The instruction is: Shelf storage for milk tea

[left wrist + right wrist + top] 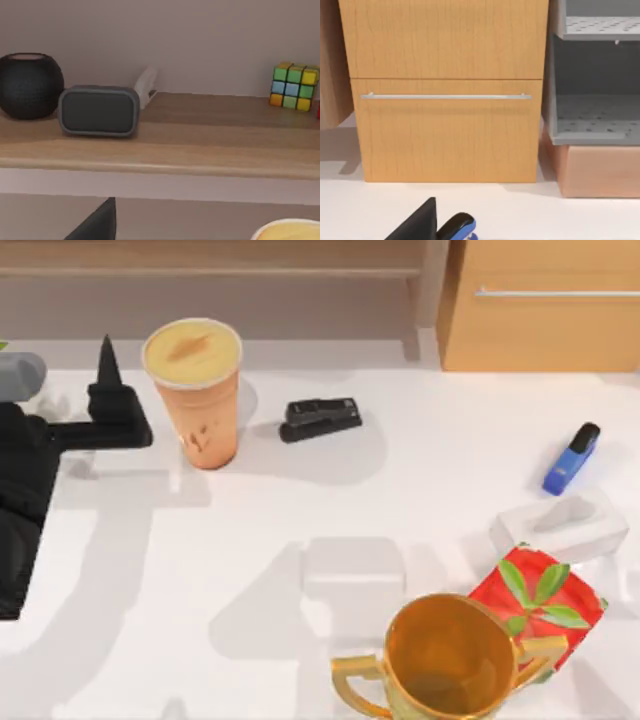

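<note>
Milk tea (200, 390) is standing upright on the white table (300, 640), toward the top view's left and close to the back edge, its creamy top facing up and dark specks showing low on its side. A sliver of its white rim and yellow top (290, 231) is also peeking into the left wrist view. The shelf (220, 270) is running along the back of the table directly behind the cup, with its upright side post at its right end; the cup is sitting in front of it, not on it.

The left gripper (110, 390) is sitting just beside the cup on its left, apart from it, with 1 pointed black finger (107, 362) showing in the top view; whether the fingers are spread or pressed together, I cannot tell. In the left wrist view the shelf board (200, 135) is carrying a round black speaker (29, 85), a grey rectangular speaker (99, 111) just beside it, and a colour cube (294, 86) well apart.

A black stapler (320, 418) is lying near the cup on its right. Farther right a blue stapler (572, 457) is lying near the table's right edge. At the front, a golden trophy cup (450, 660) with 2 handles is standing against a red packet with green leaves (535, 595). The wooden cabinet (545, 310) with a silver bar handle is standing at the back right, beside the shelf post.
</note>
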Controlling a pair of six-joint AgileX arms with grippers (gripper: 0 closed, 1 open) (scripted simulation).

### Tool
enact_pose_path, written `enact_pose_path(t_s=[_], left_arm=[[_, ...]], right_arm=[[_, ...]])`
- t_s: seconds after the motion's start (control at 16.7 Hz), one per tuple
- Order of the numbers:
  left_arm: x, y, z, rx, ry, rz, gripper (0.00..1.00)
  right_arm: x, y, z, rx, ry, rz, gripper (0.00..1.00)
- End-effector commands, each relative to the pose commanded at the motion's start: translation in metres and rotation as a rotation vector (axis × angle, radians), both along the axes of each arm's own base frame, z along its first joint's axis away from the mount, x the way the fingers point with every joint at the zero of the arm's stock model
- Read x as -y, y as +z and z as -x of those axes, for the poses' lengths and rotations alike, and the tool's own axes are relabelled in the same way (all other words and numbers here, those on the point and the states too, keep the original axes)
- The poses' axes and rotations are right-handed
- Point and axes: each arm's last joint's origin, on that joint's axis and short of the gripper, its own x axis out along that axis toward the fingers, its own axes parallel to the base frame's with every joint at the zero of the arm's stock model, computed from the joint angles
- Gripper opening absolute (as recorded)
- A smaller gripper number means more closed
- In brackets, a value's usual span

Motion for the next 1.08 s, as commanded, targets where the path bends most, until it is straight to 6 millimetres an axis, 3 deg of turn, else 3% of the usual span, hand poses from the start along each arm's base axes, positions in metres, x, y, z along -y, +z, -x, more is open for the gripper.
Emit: enact_pose_path(t_s=[0.24, 0.6, 1.08], left_arm=[[0.044, -0.049, -0.032, -0.078, -0.023, -0.014, 1.00], [0.076, -0.110, -0.037, -0.144, -0.006, -0.038, 1.00], [0.078, -0.119, -0.035, -0.160, 0.001, -0.047, 1.00]], right_arm=[[0.000, 0.000, 0.000, 0.000, 0.000, 0.000, 1.00], [0.000, 0.000, 0.000, 0.000, 0.000, 0.000, 1.00], [0.000, 0.000, 0.000, 0.000, 0.000, 0.000, 1.00]])
